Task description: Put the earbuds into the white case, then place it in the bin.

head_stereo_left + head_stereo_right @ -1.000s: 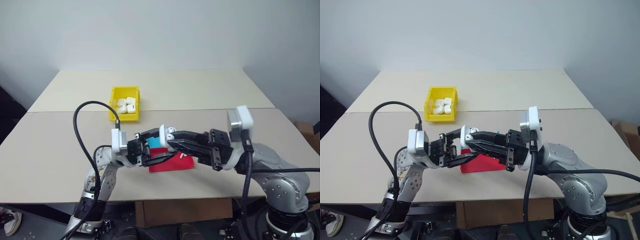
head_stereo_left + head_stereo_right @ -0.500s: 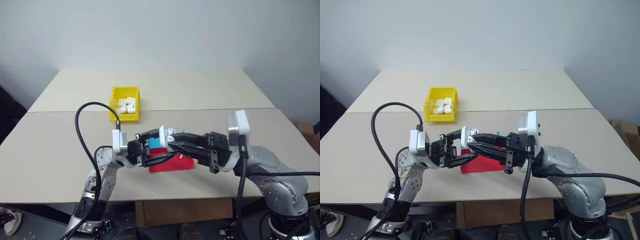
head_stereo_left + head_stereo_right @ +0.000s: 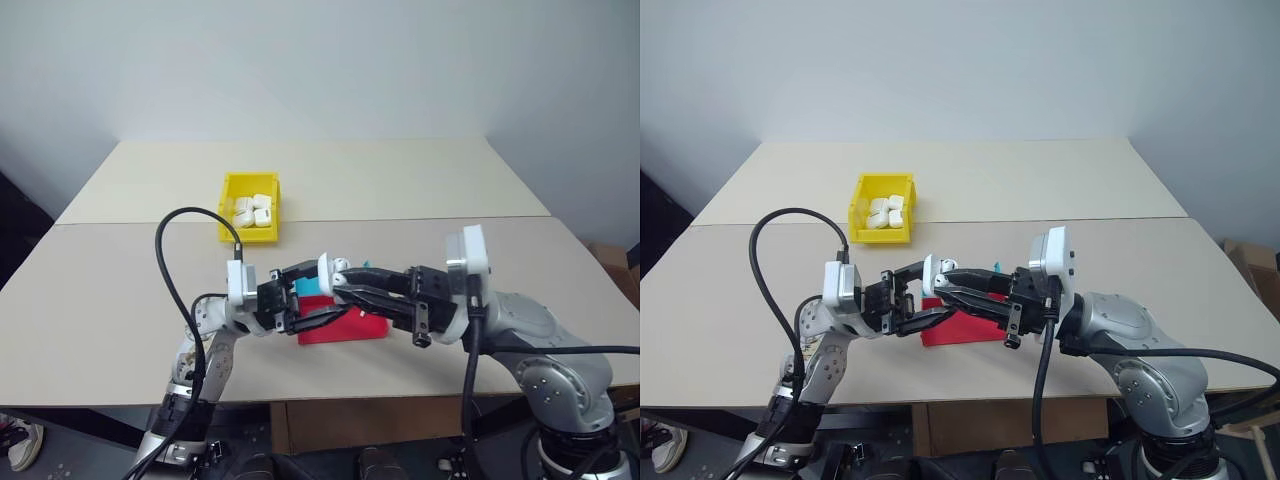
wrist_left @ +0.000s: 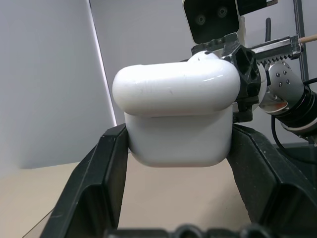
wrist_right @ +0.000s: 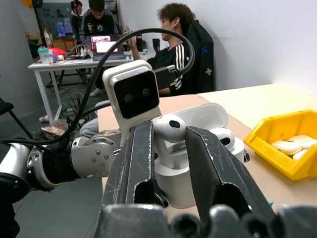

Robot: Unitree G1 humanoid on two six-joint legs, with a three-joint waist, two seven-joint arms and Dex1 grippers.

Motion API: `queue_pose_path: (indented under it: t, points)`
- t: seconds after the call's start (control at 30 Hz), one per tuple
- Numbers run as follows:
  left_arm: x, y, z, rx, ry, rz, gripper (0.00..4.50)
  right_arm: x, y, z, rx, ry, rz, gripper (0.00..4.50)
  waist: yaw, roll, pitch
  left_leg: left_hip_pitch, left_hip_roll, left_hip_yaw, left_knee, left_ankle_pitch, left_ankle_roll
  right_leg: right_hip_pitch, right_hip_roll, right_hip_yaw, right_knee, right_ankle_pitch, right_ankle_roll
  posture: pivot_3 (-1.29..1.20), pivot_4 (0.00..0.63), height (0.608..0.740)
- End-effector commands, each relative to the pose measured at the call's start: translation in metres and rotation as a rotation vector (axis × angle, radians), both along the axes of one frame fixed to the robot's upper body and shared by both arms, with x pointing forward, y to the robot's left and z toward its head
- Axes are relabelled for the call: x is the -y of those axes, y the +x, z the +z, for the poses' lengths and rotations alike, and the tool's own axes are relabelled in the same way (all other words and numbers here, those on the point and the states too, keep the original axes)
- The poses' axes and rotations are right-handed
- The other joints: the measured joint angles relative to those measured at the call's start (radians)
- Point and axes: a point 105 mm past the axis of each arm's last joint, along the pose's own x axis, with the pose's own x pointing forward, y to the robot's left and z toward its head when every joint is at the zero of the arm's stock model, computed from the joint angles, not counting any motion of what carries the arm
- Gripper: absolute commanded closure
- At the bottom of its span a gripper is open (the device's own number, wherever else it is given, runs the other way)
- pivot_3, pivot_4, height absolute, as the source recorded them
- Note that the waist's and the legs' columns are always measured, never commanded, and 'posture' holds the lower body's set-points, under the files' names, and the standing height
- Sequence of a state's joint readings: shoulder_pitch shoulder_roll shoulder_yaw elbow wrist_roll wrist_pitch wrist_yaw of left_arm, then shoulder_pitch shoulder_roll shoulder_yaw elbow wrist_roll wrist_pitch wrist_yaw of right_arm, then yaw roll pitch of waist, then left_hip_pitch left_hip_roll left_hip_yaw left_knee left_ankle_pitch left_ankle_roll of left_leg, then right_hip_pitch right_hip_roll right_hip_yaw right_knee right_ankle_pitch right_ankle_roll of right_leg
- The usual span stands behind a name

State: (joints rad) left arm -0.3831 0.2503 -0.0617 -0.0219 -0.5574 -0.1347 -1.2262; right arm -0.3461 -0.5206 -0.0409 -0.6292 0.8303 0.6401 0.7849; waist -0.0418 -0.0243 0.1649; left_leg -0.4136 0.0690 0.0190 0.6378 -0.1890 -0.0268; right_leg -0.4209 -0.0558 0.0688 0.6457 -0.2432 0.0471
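My left gripper (image 4: 173,163) is clamped on the white case (image 4: 178,116), one black finger on each side wall, and the case sits above the table (image 3: 400,180) in front of me with its lid flipped open. From my right wrist the open lid leans back behind the case body, and one earbud (image 5: 225,138) already sits in the case, its rounded head poking out.

My right gripper (image 5: 171,144) comes in from three o'clock, its fingers narrowed on the second earbud (image 5: 169,128). I pinch it by the head, its stem pointing down at the open mouth of the case; I cannot tell whether the stem tip is already inside.

Under both hands lies the red and blue tray (image 3: 360,327), flat on the table. The bin (image 3: 249,207), bright yellow, stands well apart at about eleven o'clock from my grippers, farther out on the table, with several white cases (image 3: 253,211) lying in it.

Past my left arm, people (image 5: 171,44) sit at a desk with a laptop.
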Motion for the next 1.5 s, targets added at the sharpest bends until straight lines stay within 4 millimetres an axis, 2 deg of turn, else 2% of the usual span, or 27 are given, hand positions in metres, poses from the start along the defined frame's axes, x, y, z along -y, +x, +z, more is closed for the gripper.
queue_pose_path:
  t: [0.03,0.1,0.37,0.53,0.63,0.73,0.9,0.93,1.03,1.17,1.27,1.5]
  points:
    - [0.001,-0.003,0.016,0.081,-0.035,-0.004,1.73,-0.001,-0.003,0.000,0.015,-0.008,0.011,2.57,0.000,0.000,0.000,0.000,0.000,0.000,0.000,0.000,0.000,0.000,0.000,0.000,0.000,0.000,0.000,0.00,0.150,0.740]
    - [0.000,-0.003,0.016,0.081,-0.034,-0.001,1.73,-0.001,-0.002,0.000,0.022,-0.014,0.006,1.94,0.000,0.000,0.000,0.000,0.000,0.000,0.000,0.000,0.000,0.000,0.000,0.000,0.000,0.000,0.000,0.00,0.150,0.740]
    - [0.000,0.000,0.014,0.087,-0.030,0.006,1.73,0.007,-0.002,0.002,0.040,-0.019,-0.001,1.94,0.000,0.000,0.000,0.000,0.000,0.000,0.000,0.000,0.000,0.000,0.000,0.000,0.000,0.000,0.000,0.00,0.150,0.740]
    - [-0.001,0.004,0.009,0.078,-0.006,0.036,1.73,0.024,-0.007,0.012,0.052,-0.017,0.014,1.94,0.004,0.000,0.000,0.000,0.000,0.000,0.000,0.000,0.000,0.000,0.000,0.000,0.000,0.000,0.000,0.00,0.150,0.740]
    - [0.000,0.009,0.008,0.072,-0.010,0.052,1.73,0.033,-0.005,0.026,0.080,-0.040,-0.014,1.94,0.002,0.000,0.000,0.000,0.000,0.000,0.000,0.000,0.000,0.000,0.000,0.000,0.000,0.000,0.000,0.00,0.150,0.740]
    - [0.005,0.016,0.006,0.081,0.014,0.085,1.73,0.033,-0.006,0.038,0.097,-0.068,-0.027,2.53,0.002,0.000,0.000,0.000,0.000,0.000,0.000,0.000,0.000,0.000,0.000,0.000,0.000,0.000,0.000,0.00,0.150,0.740]
    - [0.020,0.033,0.007,0.115,0.048,0.171,1.73,0.021,-0.004,0.035,0.087,-0.117,-0.059,4.25,0.006,0.000,0.000,0.000,0.000,0.000,0.000,0.000,0.000,0.000,0.000,0.000,-0.001,0.000,0.000,0.00,0.150,0.740]
    - [0.022,0.034,0.010,0.117,0.036,0.170,1.73,0.017,-0.005,0.032,0.083,-0.119,-0.056,4.47,0.007,-0.001,0.000,-0.001,0.000,0.000,0.000,0.000,0.000,0.000,0.000,0.000,-0.001,0.000,0.000,0.00,0.150,0.740]
    - [0.027,0.036,0.013,0.120,0.026,0.174,1.73,0.005,-0.010,0.019,0.096,-0.167,-0.056,4.47,0.007,0.000,0.000,-0.002,0.000,0.000,0.000,0.000,0.000,0.000,0.000,0.000,-0.003,0.001,0.001,0.00,0.150,0.740]
    - [0.030,0.036,0.013,0.120,0.030,0.183,1.73,-0.002,-0.006,0.011,0.112,-0.184,-0.102,4.47,0.005,0.000,0.000,-0.002,0.000,0.000,0.000,-0.001,0.001,0.000,0.000,0.000,-0.002,0.001,0.001,0.00,0.150,0.740]
    - [0.029,0.035,0.014,0.116,0.009,0.177,1.73,-0.003,-0.002,0.006,0.104,-0.202,-0.139,4.47,0.006,0.000,0.000,-0.001,0.000,0.000,0.001,0.000,0.001,0.000,0.000,0.000,-0.002,0.001,0.001,0.00,0.150,0.740]
    - [0.026,0.030,0.012,0.115,0.003,0.160,1.73,0.002,0.009,0.009,0.152,-0.184,-0.246,4.47,0.006,0.000,0.000,-0.002,0.000,0.000,0.001,0.000,0.001,0.000,0.000,0.000,-0.002,0.001,0.001,0.00,0.150,0.740]
